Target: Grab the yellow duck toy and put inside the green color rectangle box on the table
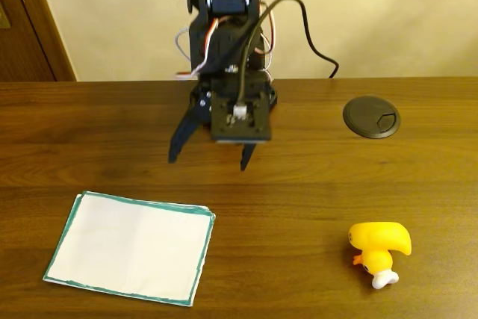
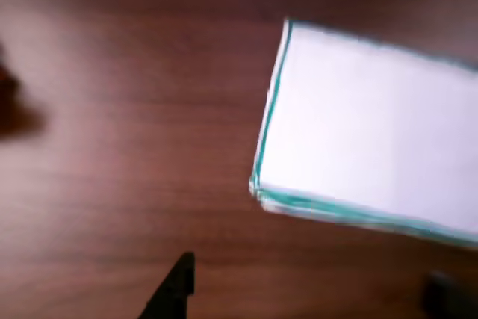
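Note:
The yellow duck toy (image 1: 379, 250) lies on the brown table (image 1: 299, 199) at the front right in the fixed view, orange beak and white part toward the front edge. The white sheet with the green border (image 1: 131, 246) lies flat at the front left; the wrist view shows its corner (image 2: 373, 125), blurred. My black gripper (image 1: 210, 158) hangs open over the table's middle back, fingers spread wide and pointing down, nothing between them. It is well apart from both duck and sheet. Both fingertips poke in at the bottom of the wrist view.
A round black cable grommet (image 1: 371, 116) sits in the table at the back right. The arm's base (image 1: 228, 50) with its cables stands at the back edge against a cream wall. Bare wood lies between the sheet and the duck.

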Motion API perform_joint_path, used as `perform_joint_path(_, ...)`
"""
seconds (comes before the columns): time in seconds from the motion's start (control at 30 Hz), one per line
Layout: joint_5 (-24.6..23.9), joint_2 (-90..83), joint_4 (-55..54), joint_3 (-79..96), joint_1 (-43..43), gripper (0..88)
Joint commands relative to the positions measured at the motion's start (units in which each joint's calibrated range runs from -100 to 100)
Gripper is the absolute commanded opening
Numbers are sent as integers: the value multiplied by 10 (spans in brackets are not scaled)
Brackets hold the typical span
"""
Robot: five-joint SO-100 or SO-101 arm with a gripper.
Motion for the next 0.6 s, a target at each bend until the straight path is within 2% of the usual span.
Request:
perform_joint_path(0.0,2,127,-36,-123,-43,483)
perform_joint_path(0.1,8,243,-79,-173,-99,495)
perform_joint_path(0.3,19,555,-44,-424,-241,497)
perform_joint_path(0.47,29,655,-10,-507,-354,490)
perform_joint_path(0.57,29,689,-42,-507,-411,496)
